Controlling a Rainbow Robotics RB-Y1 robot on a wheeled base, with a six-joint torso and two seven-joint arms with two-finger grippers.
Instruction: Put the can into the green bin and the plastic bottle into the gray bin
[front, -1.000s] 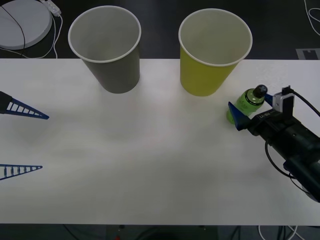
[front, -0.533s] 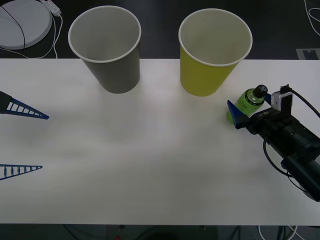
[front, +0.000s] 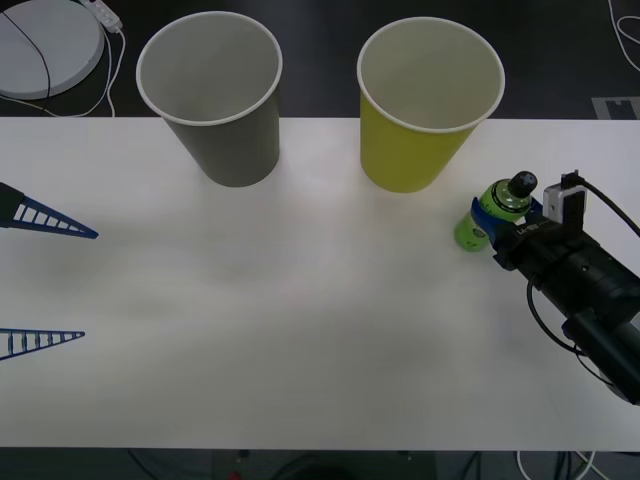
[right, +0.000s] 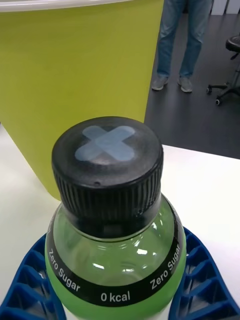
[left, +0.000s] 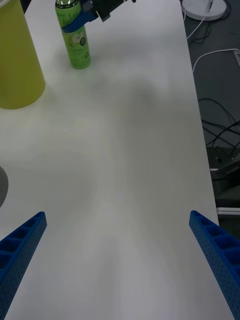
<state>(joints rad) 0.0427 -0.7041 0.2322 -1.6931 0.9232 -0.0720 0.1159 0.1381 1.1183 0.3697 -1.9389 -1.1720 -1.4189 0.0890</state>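
You have a white table (front: 300, 330) with the gray bin (front: 212, 95) and the green bin (front: 428, 100) upright along its far edge, gray toward the left, green toward the right, both showing pale insides. Your right gripper (front: 497, 213) sits near the right edge, its blue fingers clamped around the plastic bottle (front: 490, 210), which stands upright just beside the green bin. Your left gripper (front: 45, 278) rests at the left edge, fingers spread wide.

Right end effector (front: 497, 222) fingers, spread a second ago, have closed around the bottle (front: 492, 212).
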